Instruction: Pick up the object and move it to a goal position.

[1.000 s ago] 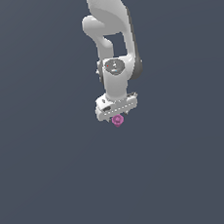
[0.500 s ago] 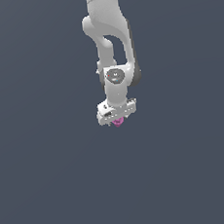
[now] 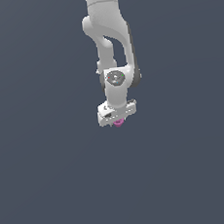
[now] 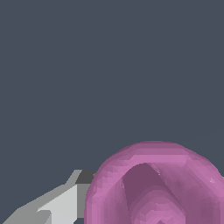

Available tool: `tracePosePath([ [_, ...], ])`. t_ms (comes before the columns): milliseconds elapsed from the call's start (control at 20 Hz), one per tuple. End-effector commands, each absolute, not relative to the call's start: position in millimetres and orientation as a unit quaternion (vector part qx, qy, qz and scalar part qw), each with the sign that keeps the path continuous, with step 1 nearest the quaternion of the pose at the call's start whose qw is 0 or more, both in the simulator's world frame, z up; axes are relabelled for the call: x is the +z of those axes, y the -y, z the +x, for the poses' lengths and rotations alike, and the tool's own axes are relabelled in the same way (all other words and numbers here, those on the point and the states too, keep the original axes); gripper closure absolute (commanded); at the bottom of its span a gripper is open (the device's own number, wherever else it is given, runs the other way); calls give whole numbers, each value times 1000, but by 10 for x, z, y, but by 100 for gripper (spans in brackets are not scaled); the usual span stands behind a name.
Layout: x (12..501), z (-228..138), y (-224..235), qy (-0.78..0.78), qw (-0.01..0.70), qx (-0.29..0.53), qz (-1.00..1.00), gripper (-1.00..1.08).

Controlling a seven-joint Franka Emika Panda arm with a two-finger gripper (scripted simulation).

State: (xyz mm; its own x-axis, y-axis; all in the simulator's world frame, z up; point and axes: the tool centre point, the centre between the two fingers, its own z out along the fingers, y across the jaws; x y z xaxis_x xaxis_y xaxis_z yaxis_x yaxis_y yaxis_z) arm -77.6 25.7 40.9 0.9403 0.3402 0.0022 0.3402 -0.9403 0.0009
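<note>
The object (image 3: 118, 123) is a tiny magenta-pink rounded item, peeking out just under my white gripper bar in the exterior view. My gripper (image 3: 118, 121) points down and is shut on it. In the wrist view the object (image 4: 153, 188) fills the lower part of the picture, rounded with a hollow middle. One grey-white finger (image 4: 57, 205) shows beside it; the other finger is hidden behind the object.
The white arm (image 3: 109, 45) comes down from the top of the exterior view. Around it there is only a plain dark grey-blue surface (image 3: 52, 179). No goal marker shows.
The arm has lowered the gripper a little and turned it slightly, and the object has stayed in the gripper; less of the object shows under the bar now.
</note>
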Motion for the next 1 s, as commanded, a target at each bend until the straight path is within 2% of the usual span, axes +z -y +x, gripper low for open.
tracePosePath([
  [0, 398, -785, -259, -173, 0, 0, 985, 108],
  [500, 442, -706, -191, -173, 0, 1, 985, 108],
  [950, 614, -354, 125, -173, 0, 1, 985, 108],
])
